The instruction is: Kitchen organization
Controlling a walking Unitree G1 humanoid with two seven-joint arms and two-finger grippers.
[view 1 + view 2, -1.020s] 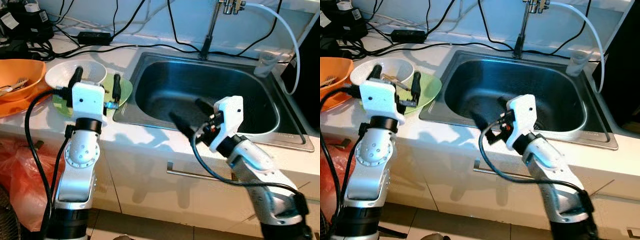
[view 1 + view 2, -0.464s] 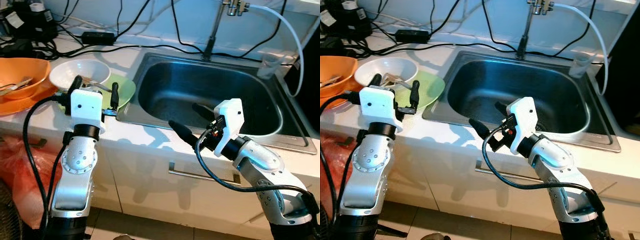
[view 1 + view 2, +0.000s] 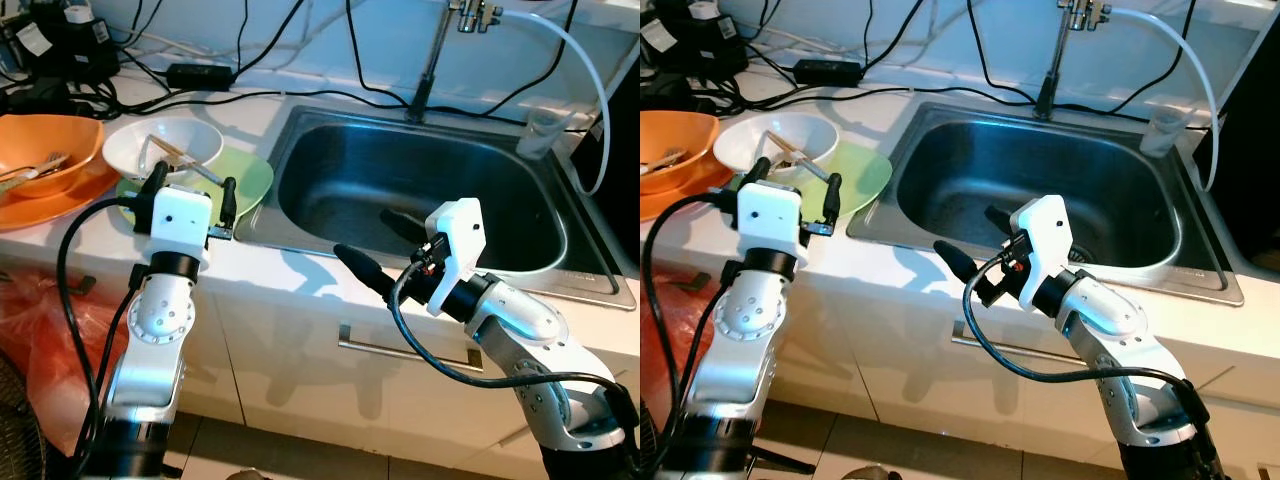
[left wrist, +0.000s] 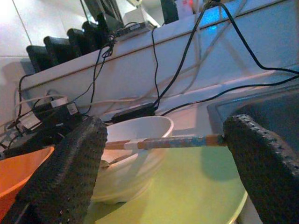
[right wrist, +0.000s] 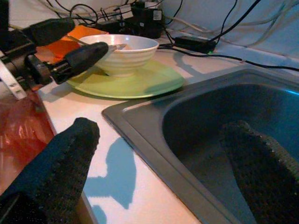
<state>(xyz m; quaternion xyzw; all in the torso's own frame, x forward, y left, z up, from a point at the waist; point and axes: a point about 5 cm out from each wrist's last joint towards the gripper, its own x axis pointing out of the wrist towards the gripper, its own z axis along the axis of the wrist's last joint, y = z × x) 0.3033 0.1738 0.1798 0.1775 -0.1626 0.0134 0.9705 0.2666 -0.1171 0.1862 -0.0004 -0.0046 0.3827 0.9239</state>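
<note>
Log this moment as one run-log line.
left gripper: open, near plate | right gripper: open, over sink rim | bowl: on plate, holds chopsticks

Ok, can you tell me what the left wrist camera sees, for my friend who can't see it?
The left gripper is open, its two black fingers framing a white bowl that sits on a green plate. Chopsticks lie across the bowl, with an orange bowl beside it and black cables behind.

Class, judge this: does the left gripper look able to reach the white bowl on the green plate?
Probably yes: the open left gripper sits just short of the white bowl, with only a utensil handle between them.
</note>
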